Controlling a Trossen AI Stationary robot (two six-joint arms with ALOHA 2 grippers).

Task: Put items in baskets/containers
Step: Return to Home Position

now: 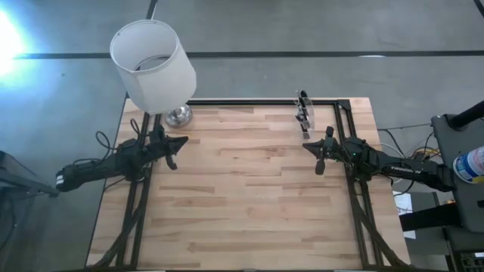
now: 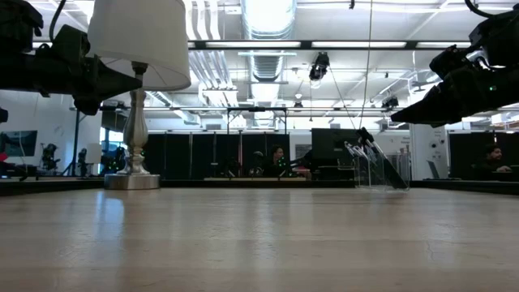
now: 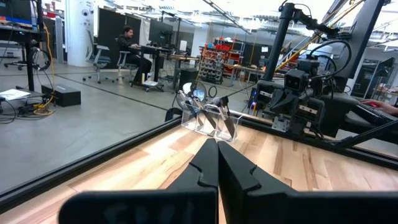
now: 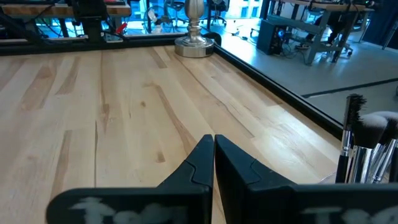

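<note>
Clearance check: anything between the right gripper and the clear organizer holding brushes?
Nothing visible does. The clear transparent organizer stands at the far edge just beyond the shut right gripper, bare wooden table between them. The left gripper waits across the table.

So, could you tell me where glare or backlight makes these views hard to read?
High view: a bright flare washes out the floor at the picture's left edge. Low view: ceiling lights turn the left arm and right arm into silhouettes, and the pale wooden table shows a sheen. Left wrist view: the clear plastic organizer catches bright reflections.
</note>
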